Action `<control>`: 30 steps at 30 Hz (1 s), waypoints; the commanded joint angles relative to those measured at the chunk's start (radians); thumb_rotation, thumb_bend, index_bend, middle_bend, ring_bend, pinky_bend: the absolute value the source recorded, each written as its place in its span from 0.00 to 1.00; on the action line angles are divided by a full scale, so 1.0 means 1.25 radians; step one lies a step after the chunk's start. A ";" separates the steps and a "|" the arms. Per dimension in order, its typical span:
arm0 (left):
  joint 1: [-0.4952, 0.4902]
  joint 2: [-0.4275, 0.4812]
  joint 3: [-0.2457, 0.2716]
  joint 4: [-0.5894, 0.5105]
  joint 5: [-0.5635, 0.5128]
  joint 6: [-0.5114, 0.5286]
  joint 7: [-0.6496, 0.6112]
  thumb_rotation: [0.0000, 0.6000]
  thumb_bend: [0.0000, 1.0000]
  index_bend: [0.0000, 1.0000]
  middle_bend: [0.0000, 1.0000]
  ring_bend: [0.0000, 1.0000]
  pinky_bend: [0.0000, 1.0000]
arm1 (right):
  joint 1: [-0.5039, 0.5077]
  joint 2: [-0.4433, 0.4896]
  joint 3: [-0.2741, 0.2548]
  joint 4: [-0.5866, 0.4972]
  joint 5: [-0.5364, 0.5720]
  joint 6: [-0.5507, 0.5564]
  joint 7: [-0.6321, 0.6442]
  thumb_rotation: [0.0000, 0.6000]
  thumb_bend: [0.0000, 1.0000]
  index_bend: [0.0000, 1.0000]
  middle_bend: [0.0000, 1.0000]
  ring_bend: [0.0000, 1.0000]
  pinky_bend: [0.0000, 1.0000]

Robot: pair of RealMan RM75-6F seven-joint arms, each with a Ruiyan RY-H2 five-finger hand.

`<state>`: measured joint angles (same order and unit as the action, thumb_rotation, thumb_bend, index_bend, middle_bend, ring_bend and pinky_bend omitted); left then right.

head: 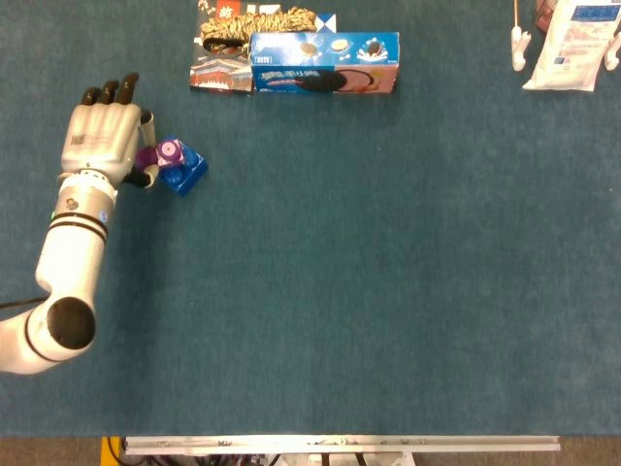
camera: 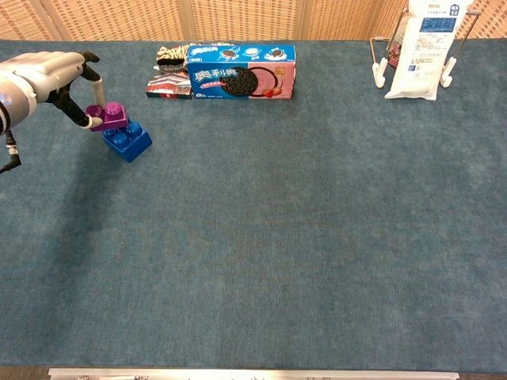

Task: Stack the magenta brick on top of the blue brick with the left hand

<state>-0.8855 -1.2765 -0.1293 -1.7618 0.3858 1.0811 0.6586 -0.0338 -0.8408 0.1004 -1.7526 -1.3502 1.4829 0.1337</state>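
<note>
The blue brick (head: 184,173) (camera: 129,141) lies on the teal table at the far left. My left hand (head: 101,138) (camera: 49,75) pinches the magenta brick (head: 161,154) (camera: 109,116) between thumb and a finger. That brick hangs just over the blue brick's left half, close to its studs; I cannot tell whether the two touch. The other fingers of the left hand stretch out toward the table's back. My right hand shows in neither view.
A blue cookie box (head: 324,63) (camera: 242,73) and a snack packet (head: 233,39) (camera: 168,77) lie at the back, right of the bricks. A white pouch on a rack (head: 572,44) (camera: 424,47) stands at the back right.
</note>
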 commanded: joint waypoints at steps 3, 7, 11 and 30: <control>-0.001 -0.045 -0.034 0.027 -0.008 0.058 -0.018 1.00 0.34 0.61 0.00 0.00 0.09 | 0.002 0.002 0.001 0.004 0.004 -0.006 0.008 1.00 0.00 0.18 0.24 0.17 0.31; -0.006 -0.067 -0.050 0.032 -0.045 0.089 -0.001 1.00 0.34 0.61 0.00 0.00 0.10 | 0.003 0.003 0.000 0.006 0.004 -0.010 0.015 1.00 0.00 0.18 0.24 0.17 0.31; -0.010 -0.086 -0.066 0.033 -0.098 0.128 0.028 1.00 0.34 0.61 0.00 0.00 0.10 | 0.005 0.004 -0.001 0.007 0.002 -0.015 0.019 1.00 0.00 0.18 0.24 0.17 0.31; -0.002 -0.105 -0.184 0.001 -0.295 0.186 0.070 1.00 0.34 0.57 0.00 0.00 0.10 | 0.019 0.008 -0.007 0.022 -0.006 -0.046 0.050 1.00 0.00 0.18 0.24 0.17 0.31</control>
<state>-0.8930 -1.4051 -0.3371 -1.7516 0.0370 1.3193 0.7638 -0.0098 -0.8307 0.0922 -1.7251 -1.3577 1.4249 0.1960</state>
